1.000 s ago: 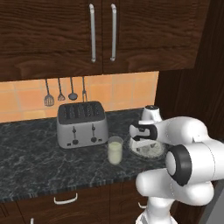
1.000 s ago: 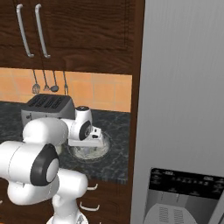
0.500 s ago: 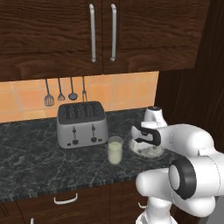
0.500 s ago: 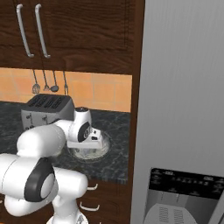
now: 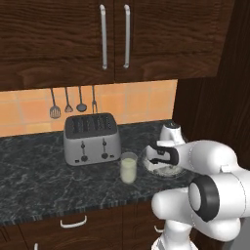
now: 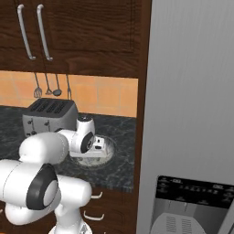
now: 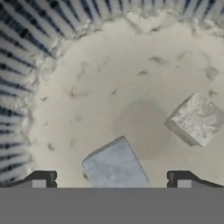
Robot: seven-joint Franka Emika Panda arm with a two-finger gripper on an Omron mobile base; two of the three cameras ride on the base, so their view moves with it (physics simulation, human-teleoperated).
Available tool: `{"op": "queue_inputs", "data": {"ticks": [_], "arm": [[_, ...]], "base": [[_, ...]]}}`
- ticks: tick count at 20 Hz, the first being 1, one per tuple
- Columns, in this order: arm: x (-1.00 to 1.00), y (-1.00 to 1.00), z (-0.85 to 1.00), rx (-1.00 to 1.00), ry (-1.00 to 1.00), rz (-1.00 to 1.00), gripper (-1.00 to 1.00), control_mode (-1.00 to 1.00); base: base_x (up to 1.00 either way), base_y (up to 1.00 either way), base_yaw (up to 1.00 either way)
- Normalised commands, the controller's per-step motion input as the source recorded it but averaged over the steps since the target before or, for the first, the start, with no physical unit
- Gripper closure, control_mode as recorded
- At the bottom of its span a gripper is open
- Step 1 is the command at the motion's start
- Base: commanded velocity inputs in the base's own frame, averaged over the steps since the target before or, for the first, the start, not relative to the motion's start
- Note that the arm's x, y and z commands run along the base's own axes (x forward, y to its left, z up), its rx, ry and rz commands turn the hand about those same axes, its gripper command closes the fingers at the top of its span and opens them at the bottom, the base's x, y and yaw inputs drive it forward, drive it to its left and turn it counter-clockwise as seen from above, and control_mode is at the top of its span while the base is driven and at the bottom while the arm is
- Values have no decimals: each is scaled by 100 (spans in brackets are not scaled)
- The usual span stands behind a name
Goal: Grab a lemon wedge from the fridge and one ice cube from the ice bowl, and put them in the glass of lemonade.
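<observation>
My gripper (image 7: 112,179) hangs open just above the floor of the ice bowl (image 7: 26,87), pointing down into it. One ice cube (image 7: 114,168) lies between the two fingertips (image 7: 41,178), untouched as far as I can see. A second ice cube (image 7: 197,119) rests to the right of it. In the left base view my hand covers most of the ice bowl (image 5: 175,172), and the glass of lemonade (image 5: 128,167) stands just left of it on the counter. The fridge (image 6: 192,105) rises at the right, doors shut. The lemon wedge is out of view.
A silver four-slot toaster (image 5: 92,139) stands behind and to the left of the glass. Utensils (image 5: 73,102) hang on the tiled wall under the dark upper cabinets (image 5: 114,36). A dark wood panel (image 6: 144,91) separates the counter (image 5: 34,180) from the fridge.
The hand has come down a little into the ice bowl and the elbow has shifted. The jaws stayed wide. Glass, toaster and bowl have not moved.
</observation>
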Motion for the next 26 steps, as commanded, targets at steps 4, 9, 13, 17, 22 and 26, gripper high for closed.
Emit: {"op": "queue_inputs", "data": {"ticks": [4,9,13,17,22,26], "arm": [[0,0,-32,0,0,0,-100,-100],[0,0,-23,0,0,0,100,-100],[0,0,-14,0,0,0,100,-100],[0,0,-5,0,0,0,100,-100],[0,0,-1,0,3,0,100,-100],[0,0,0,0,2,1,100,-100]], "base": [[0,0,0],[0,0,0],[0,0,0],[0,0,0],[0,0,0],[0,0,0]]}}
